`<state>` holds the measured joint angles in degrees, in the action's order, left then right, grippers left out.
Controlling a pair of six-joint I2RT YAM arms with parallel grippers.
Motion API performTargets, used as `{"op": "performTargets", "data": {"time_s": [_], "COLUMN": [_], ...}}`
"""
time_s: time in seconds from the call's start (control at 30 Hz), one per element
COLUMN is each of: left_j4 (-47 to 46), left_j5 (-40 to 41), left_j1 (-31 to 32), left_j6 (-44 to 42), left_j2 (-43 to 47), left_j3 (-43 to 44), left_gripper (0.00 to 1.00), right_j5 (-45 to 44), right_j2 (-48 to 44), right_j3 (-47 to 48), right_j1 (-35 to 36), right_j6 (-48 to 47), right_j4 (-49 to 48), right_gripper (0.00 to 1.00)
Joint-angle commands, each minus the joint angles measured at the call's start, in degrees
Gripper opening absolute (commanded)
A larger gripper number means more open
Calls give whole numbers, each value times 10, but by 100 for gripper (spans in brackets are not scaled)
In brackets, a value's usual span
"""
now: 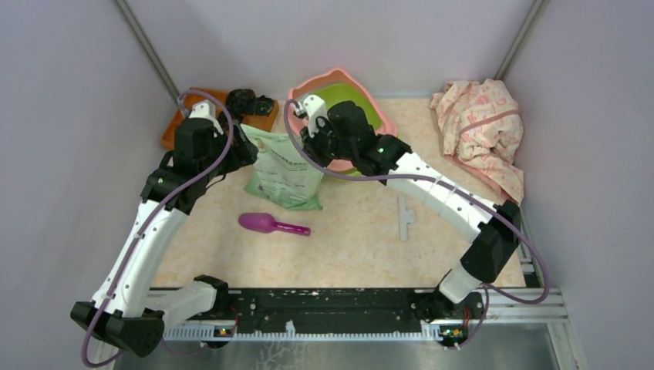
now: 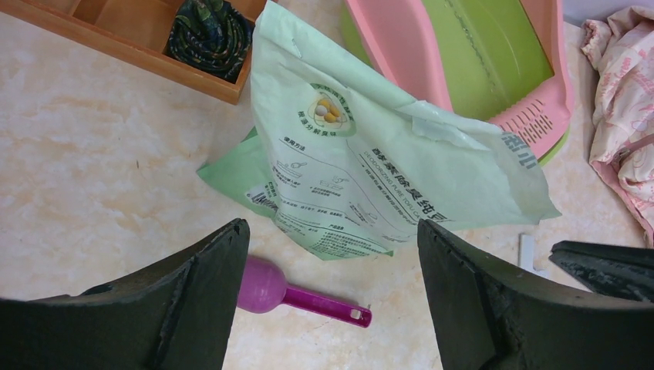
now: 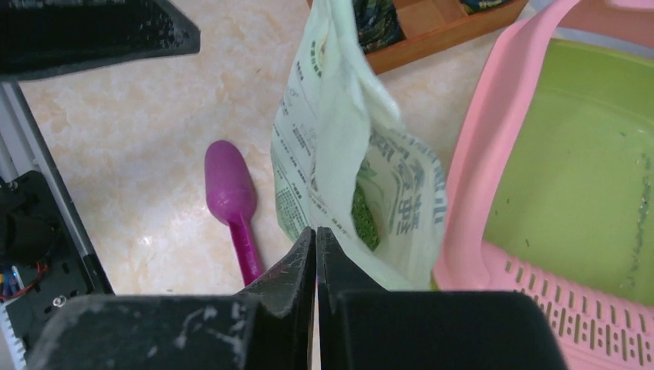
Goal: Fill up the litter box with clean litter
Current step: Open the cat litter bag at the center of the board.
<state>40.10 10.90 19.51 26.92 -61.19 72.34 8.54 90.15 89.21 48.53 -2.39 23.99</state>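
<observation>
The litter box (image 1: pixel 382 116) stands at the back, a lime green basin (image 3: pixel 571 177) with a pink rim (image 2: pixel 401 54) and a slotted grate (image 3: pixel 571 316); only a few specks lie in it. The pale green bag (image 1: pixel 281 169) leans against its left side, mouth agape, with dark green litter (image 3: pixel 362 220) showing inside. My right gripper (image 3: pixel 316 231) is shut, its tips just at the bag's mouth edge, with nothing visibly pinched. My left gripper (image 2: pixel 332 227) hangs open beside the bag's upper left edge.
A purple scoop (image 1: pixel 270 224) lies on the table in front of the bag. An orange-brown wooden tray (image 1: pixel 173 131) with a dark bundle (image 2: pixel 210 35) sits at the back left. A pink patterned cloth (image 1: pixel 482 131) lies at the right, a white strip (image 1: pixel 404 216) near the middle.
</observation>
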Motion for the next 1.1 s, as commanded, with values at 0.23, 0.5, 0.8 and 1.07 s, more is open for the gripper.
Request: {"op": "performTargets", "data": {"time_s": [0.23, 0.5, 0.8, 1.07], "left_j4": [-7, -11, -12, -13], "left_j5": [-5, -5, -5, -5], "left_j1": [-1, -1, -2, -2], "left_j6": [-8, -6, -8, -8], "left_j2": [-1, 0, -3, -4], "left_j3": [10, 2, 2, 1], "left_gripper": [85, 85, 85, 85], "right_j5": [46, 52, 68, 79], "right_j2": [41, 92, 106, 91], "right_j3": [95, 114, 105, 76], "right_j1": [-31, -49, -60, -70], "right_j6": [1, 1, 5, 14], "right_j4": [-2, 12, 2, -17], "right_gripper": [0, 0, 0, 0]}}
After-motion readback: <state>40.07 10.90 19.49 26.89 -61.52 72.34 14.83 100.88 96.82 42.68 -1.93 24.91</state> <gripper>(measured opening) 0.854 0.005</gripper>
